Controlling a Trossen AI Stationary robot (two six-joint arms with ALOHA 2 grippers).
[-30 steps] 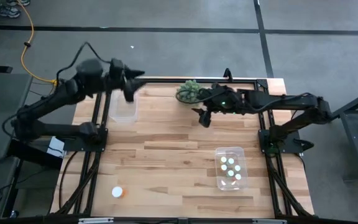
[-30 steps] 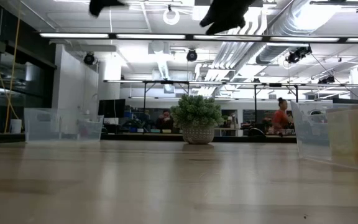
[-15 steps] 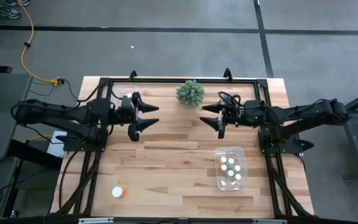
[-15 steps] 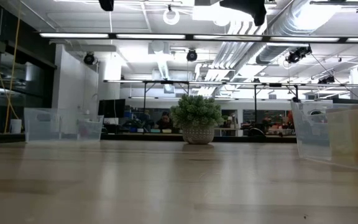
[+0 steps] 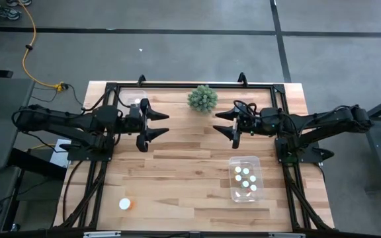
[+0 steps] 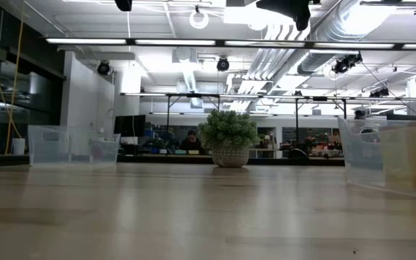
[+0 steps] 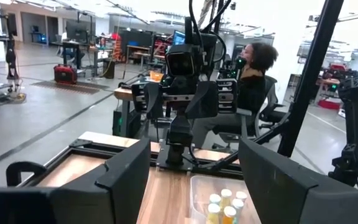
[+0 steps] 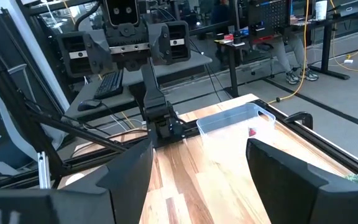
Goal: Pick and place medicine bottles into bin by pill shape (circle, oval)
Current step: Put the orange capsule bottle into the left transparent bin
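2 grippers I held above the table, facing: left gripper (image 5: 152, 124) and right gripper (image 5: 225, 123), jaws apart, empty. 1 medicine bottle (image 5: 124, 204) lay apart; clear bins (image 5: 246, 178) held others.

From overhead we see the whole table (image 5: 190, 165); low down we look level across it; our wrist cameras face each other.

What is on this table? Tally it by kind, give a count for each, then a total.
medicine bottles: 8 (6 in the bin by the right arm, 1 in the bin by the left arm, 1 loose)
clear bins: 2
potted plant: 1
Total: 11
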